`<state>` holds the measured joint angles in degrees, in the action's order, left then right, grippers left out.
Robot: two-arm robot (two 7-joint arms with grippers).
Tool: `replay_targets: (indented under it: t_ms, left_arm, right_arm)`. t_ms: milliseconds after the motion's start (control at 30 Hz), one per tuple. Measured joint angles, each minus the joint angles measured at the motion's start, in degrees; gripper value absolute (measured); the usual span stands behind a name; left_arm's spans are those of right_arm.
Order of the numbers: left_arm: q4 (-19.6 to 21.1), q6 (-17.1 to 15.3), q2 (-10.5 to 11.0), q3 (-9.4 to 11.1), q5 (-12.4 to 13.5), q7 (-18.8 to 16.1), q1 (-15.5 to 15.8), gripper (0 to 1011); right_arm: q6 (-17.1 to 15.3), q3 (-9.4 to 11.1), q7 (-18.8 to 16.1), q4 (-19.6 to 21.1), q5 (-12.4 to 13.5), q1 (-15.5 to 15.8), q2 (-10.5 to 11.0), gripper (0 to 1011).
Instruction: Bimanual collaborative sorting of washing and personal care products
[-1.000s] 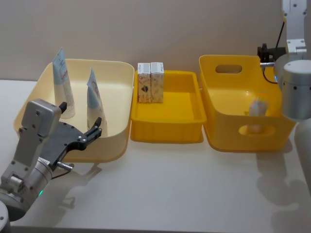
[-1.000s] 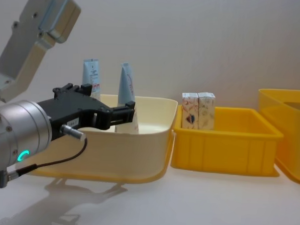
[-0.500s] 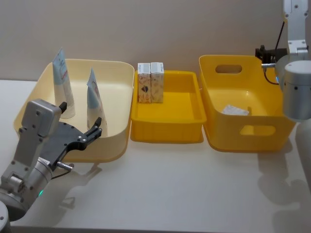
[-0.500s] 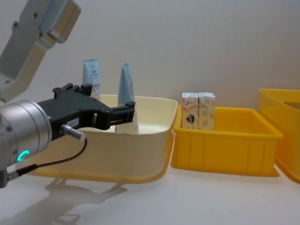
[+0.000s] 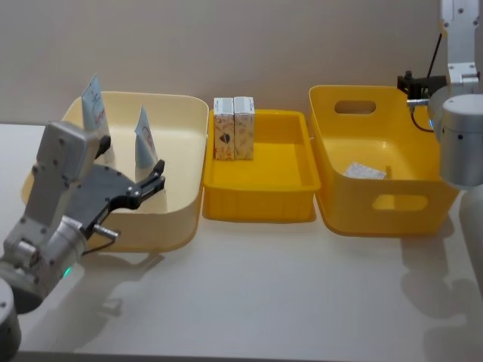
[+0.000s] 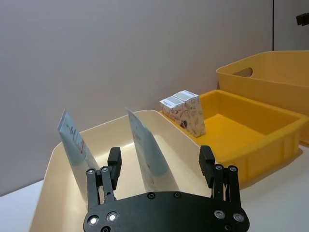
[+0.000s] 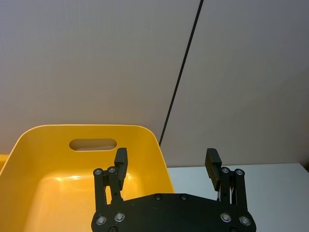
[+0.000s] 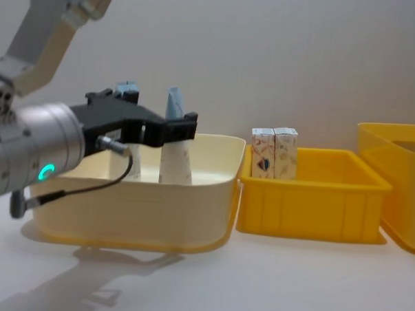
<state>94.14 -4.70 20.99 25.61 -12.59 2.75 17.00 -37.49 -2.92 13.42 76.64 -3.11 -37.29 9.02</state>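
Two pale-blue squeeze tubes stand upright in the cream bin (image 5: 185,113): a nearer tube (image 5: 143,138) (image 6: 147,154) (image 8: 174,154) and a farther tube (image 5: 93,105) (image 6: 73,144) with red print. My left gripper (image 6: 160,162) (image 5: 130,161) (image 8: 148,118) hovers open over the bin's front. The nearer tube stands in line with the gap and nothing is gripped. Two white printed cartons (image 5: 233,128) (image 8: 274,153) stand in the shallow yellow tray (image 5: 260,200). Another white carton (image 5: 364,171) lies flat in the deep yellow bin (image 5: 377,102). My right gripper (image 7: 166,159) hangs open and empty above that bin's far right side.
The three containers stand side by side along the back of the white table (image 5: 287,294), close to the wall. The deep yellow bin (image 7: 58,159) has handle slots in its walls. My right arm (image 5: 460,136) stands beside it at the right edge.
My left gripper has risen and moved forward over the cream bin towards the nearer tube. A white carton that was falling a second ago now lies in the deep yellow bin.
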Motion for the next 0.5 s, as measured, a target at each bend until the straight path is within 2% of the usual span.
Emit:
replay_targets:
  t_ms: [300,500]
  left_arm:
    - [-1.27,-5.02,-0.81,0.79,-0.71,2.88,3.76,1003]
    - [-3.29,-7.14,-1.38,1.37,-0.9,4.46,5.59,1003]
  right_arm:
    - [-0.01,0.03,0.0,-0.04,0.0,0.0,0.0,1001]
    - [-0.01,0.02,0.0,-0.04,0.0,0.0,0.0,1001]
